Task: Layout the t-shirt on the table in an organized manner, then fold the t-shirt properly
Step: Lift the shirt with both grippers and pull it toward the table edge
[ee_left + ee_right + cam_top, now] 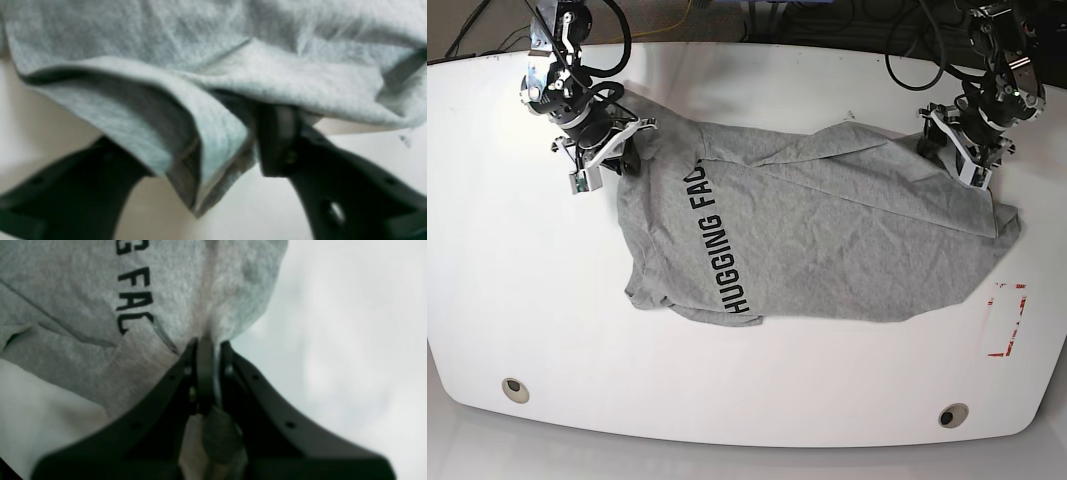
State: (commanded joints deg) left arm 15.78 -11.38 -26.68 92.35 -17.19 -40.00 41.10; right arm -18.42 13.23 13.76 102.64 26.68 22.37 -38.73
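The heather-grey t-shirt (827, 240) lies spread and wrinkled across the middle of the white table (527, 300), its black lettering (717, 240) running down its left part. At the shirt's upper left corner my right gripper (622, 150) is shut on the t-shirt (83, 306), with cloth pinched between its fingertips (206, 353). At the shirt's right edge is my left gripper (972, 165). In the left wrist view my left gripper (193, 133) stands open, its fingers wide apart. A folded hem of the t-shirt (200, 66) drapes between them, hiding one fingertip.
Two round grey grommets (515, 389) (953, 414) sit near the table's front edge. A red dashed rectangle mark (1007, 320) lies at the right, just below the shirt's corner. Cables (907, 50) run along the back edge behind both arms.
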